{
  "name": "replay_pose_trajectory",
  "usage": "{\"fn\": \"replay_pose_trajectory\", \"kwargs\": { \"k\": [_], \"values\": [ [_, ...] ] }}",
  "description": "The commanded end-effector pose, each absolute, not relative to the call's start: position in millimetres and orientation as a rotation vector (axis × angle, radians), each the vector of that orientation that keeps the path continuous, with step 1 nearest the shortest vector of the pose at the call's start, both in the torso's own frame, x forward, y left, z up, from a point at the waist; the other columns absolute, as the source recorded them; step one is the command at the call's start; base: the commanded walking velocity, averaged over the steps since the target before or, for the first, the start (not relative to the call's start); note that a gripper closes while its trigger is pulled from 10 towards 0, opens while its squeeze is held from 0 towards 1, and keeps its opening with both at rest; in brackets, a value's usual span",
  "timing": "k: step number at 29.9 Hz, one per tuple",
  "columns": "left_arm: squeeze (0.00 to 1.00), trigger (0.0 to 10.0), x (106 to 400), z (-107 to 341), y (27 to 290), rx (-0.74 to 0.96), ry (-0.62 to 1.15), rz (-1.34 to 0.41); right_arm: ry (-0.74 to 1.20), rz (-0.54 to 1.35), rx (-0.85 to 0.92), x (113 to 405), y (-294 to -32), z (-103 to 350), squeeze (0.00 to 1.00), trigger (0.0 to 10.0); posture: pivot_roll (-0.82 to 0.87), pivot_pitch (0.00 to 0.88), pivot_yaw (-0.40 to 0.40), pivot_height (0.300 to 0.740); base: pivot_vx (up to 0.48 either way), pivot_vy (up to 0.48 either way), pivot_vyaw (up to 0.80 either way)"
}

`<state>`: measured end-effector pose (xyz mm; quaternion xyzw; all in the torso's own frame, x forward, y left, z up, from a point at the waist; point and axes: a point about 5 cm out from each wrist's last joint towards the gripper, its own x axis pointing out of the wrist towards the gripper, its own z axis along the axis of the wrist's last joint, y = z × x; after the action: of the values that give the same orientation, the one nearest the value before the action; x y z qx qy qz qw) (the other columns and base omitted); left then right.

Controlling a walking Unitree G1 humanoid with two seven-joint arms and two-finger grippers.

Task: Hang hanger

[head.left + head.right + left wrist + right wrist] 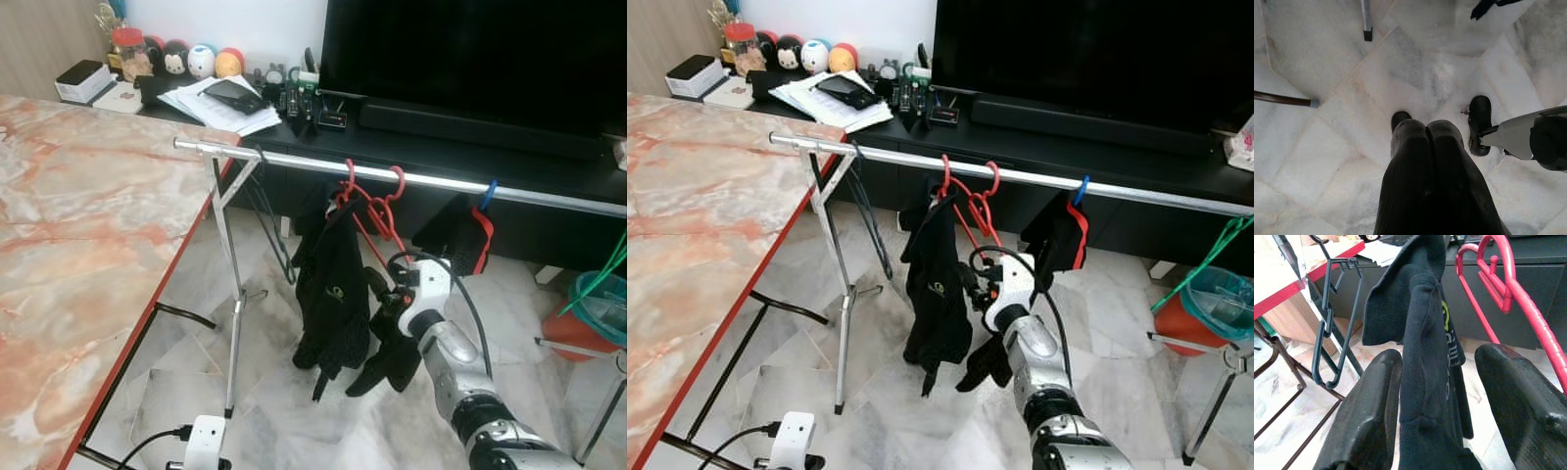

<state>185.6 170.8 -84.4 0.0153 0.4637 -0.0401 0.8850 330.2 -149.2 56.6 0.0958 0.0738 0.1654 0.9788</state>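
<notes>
Two red hangers (372, 201) hook over the silver rail (441, 182), and a black garment (331, 284) hangs from the left one. My right gripper (380, 292) reaches up to the garment from the right, just below the red hangers. In the right wrist view the gripper (1442, 396) is open, its fingers (1371, 416) standing on either side of the black garment (1425, 347), with the red hangers (1508, 289) just above. My left gripper (1426, 147) is shut on nothing and points down at the marble floor.
Black wire hangers (269, 220) hang at the rail's left end by its stand leg (233, 313). A marble table (78, 255) with a red edge is on the left. A black and red item (472, 235) hangs further right. A teal basket (602, 304) and a TV console (441, 137) stand behind.
</notes>
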Motion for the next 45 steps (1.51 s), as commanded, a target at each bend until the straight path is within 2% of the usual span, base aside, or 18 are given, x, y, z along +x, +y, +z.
{"fn": "replay_pose_trajectory", "kwargs": {
  "k": [1,13,16,19,23,27,32,36,40,41,43,45],
  "values": [
    [0.00,10.0,181,-88,165,0.050,0.993,-0.103,0.129,0.310,0.207,329,-154,58,0.00,10.0,0.03,0.068,-0.076,0.740,0.000,0.000,0.00],
    [0.00,10.0,186,-86,160,0.045,0.993,-0.105,0.119,0.311,0.193,330,-154,61,0.00,10.0,0.03,0.053,-0.073,0.740,0.000,0.000,0.00],
    [0.00,10.0,189,-84,159,0.053,0.990,-0.111,0.144,0.236,0.189,326,-165,54,0.00,10.0,0.03,0.053,-0.073,0.740,0.000,0.000,0.00],
    [0.00,10.0,191,-84,161,0.062,0.989,-0.110,0.191,0.006,0.163,302,-192,30,0.00,10.0,0.03,0.041,-0.068,0.740,0.000,0.000,0.00],
    [0.00,10.0,184,-85,175,0.071,0.999,-0.098,0.190,-0.138,0.158,280,-208,17,0.00,10.0,0.03,0.038,-0.065,0.740,0.000,0.000,0.00],
    [0.00,10.0,169,-89,194,0.082,1.018,-0.084,0.302,-0.163,0.143,255,-205,-7,0.00,10.0,0.02,0.032,-0.063,0.740,0.000,0.000,0.00],
    [0.00,10.0,163,-91,200,0.085,1.026,-0.082,0.443,-0.100,0.185,241,-190,-30,0.00,10.0,0.02,0.036,-0.063,0.740,0.000,0.000,0.00],
    [0.00,10.0,162,-92,195,0.077,1.026,-0.085,0.587,-0.073,0.222,231,-181,-47,0.00,10.0,0.02,0.043,-0.066,0.740,0.000,0.000,0.00],
    [0.00,10.0,173,-90,177,0.064,1.013,-0.096,0.758,-0.115,0.216,211,-186,-66,0.00,10.0,0.03,0.050,-0.066,0.740,0.000,0.000,0.00],
    [0.00,10.0,175,-90,174,0.063,1.011,-0.098,0.780,-0.126,0.217,208,-187,-68,0.00,10.0,0.04,0.051,-0.067,0.740,0.000,0.000,0.00],
    [0.00,10.0,179,-88,172,0.058,1.004,-0.091,0.744,-0.204,0.333,212,-195,-65,0.00,10.0,0.05,0.054,-0.070,0.740,0.000,0.000,0.00],
    [0.00,10.0,181,-87,176,0.053,0.999,-0.081,0.752,-0.203,0.321,212,-196,-65,0.00,10.0,0.03,0.058,-0.063,0.740,0.000,0.000,0.00]
  ]
}}
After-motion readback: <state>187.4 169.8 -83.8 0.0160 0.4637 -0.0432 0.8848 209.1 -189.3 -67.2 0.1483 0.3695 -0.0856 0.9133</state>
